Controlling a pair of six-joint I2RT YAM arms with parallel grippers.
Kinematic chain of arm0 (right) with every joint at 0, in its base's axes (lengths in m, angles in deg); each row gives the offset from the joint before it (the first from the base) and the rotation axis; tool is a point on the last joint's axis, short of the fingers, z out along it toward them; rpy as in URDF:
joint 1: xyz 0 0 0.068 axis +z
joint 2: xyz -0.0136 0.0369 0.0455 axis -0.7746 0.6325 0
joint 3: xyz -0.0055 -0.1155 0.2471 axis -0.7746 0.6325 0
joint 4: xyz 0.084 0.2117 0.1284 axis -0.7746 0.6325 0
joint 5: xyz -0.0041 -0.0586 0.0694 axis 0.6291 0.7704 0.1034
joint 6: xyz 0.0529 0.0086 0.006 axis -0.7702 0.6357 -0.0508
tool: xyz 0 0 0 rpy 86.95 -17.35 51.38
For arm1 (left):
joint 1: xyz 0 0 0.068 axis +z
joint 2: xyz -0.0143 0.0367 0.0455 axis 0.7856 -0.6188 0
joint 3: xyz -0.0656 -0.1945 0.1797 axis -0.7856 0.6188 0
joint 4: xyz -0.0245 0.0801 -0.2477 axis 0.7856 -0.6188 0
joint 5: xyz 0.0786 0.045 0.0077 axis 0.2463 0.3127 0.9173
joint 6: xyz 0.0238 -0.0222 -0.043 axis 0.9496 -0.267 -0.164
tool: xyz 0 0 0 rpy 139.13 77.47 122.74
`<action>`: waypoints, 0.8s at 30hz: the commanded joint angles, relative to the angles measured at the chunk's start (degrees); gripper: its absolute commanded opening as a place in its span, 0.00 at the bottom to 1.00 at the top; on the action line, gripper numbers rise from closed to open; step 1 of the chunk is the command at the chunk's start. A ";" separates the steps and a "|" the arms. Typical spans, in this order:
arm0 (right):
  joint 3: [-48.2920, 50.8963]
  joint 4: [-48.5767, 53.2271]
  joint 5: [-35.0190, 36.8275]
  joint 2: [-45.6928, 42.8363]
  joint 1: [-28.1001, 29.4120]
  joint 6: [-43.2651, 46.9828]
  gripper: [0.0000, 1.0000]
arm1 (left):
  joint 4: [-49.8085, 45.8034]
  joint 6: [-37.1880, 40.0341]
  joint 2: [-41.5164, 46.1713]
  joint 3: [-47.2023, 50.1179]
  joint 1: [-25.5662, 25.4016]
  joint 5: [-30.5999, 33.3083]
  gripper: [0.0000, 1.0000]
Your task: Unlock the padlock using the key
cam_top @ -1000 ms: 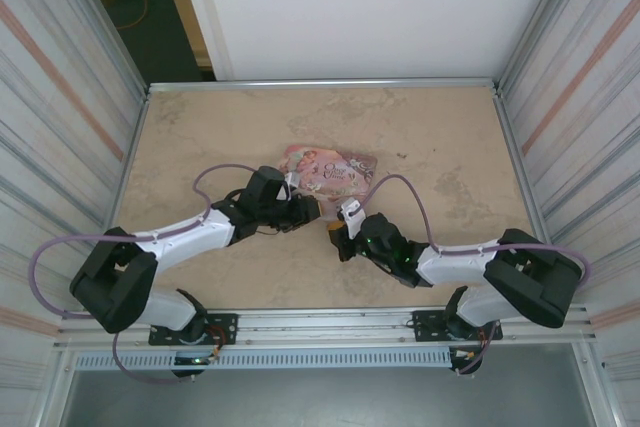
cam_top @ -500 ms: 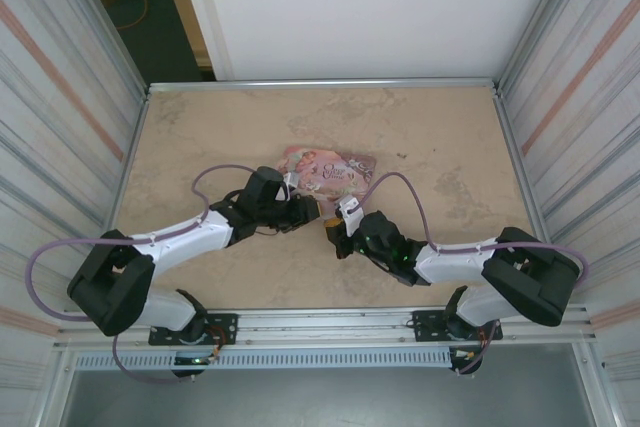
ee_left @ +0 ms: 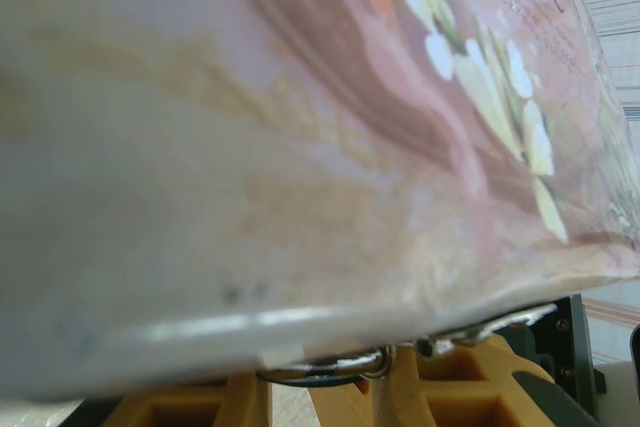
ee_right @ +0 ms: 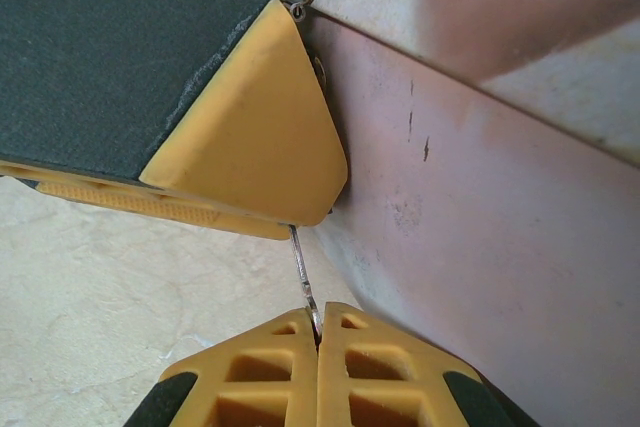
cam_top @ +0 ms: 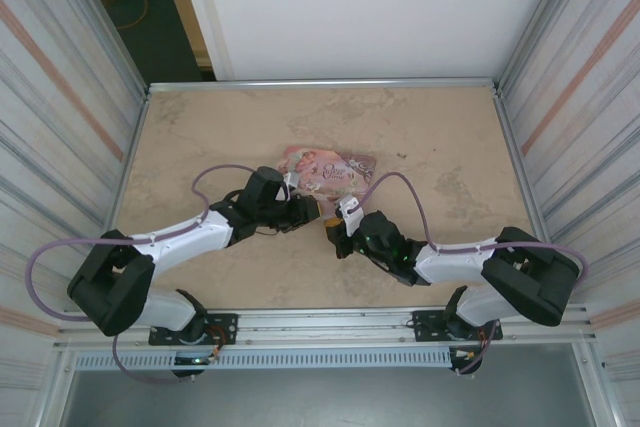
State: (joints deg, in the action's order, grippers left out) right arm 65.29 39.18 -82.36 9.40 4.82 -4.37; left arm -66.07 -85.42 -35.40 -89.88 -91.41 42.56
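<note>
Since a second ago the right gripper [cam_top: 334, 230] has crept a little closer to the near corner of the pink tin [cam_top: 330, 169], while the left arm has hardly shifted. Its fingertips are pressed together on the key [ee_right: 303, 282], a thin metal sliver. The key's long axis runs straight out ahead of them, leaning slightly left, alongside the tin's wall. Its far end slips out of sight under a yellow finger [ee_right: 250, 137] of the left gripper [cam_top: 308, 210], which sits against the tin's near edge, just beside the right one. Of the padlock [ee_left: 322, 377], a thin metal loop shows under the tin's rim, between the left fingers. Whether those fingers are clamped on it I cannot tell, and the keyhole is hidden. The next push probably goes along the key's own axis, with the tin's wall tight on one side and bare table [cam_top: 200, 137] on the side away from the tin.
</note>
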 commanded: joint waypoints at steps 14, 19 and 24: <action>-2.73 -4.99 2.69 -0.20 -0.66 4.34 0.00 | 2.14 -1.21 1.31 -1.26 -1.58 -2.74 0.00; -2.90 -6.14 2.15 -0.03 -0.84 5.41 0.00 | 2.07 -1.21 1.14 -1.37 -1.76 -2.87 0.00; -2.81 -6.92 0.86 -0.37 -1.01 5.60 0.00 | 2.08 -1.38 1.16 -1.28 -1.85 -2.73 0.00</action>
State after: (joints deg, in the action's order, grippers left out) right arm 65.29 38.44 -81.29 9.40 4.28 -0.24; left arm -65.04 -85.84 -35.40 -89.90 -91.67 42.89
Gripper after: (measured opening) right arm 0.055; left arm 0.251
